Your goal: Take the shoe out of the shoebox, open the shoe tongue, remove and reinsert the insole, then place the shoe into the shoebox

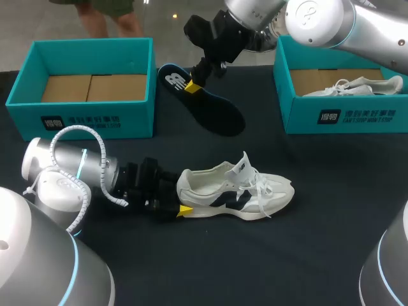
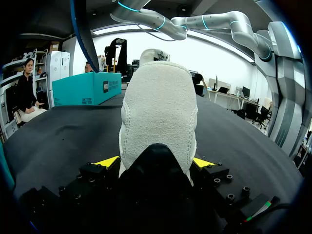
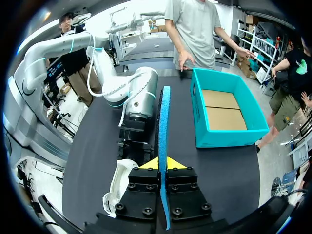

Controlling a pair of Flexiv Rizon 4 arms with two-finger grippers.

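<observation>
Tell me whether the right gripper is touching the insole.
Touching. The right wrist view shows the right gripper with both yellow tips pressed against the insole from both sides.

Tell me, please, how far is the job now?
Done: the shoe lies on the table, its insole out. In hand: the left gripper grips the heel, the right gripper holds the insole. Left: reinsert the insole, box the shoe.

Head cam: high behind the robot, looking down on the whole table (image 1: 191, 255). Left wrist cam: low at table level, tight on the white shoe's (image 2: 158, 112) heel. Right wrist cam: raised, looking down; shares that shoe and the left shoebox (image 3: 229, 137) with head.
</observation>
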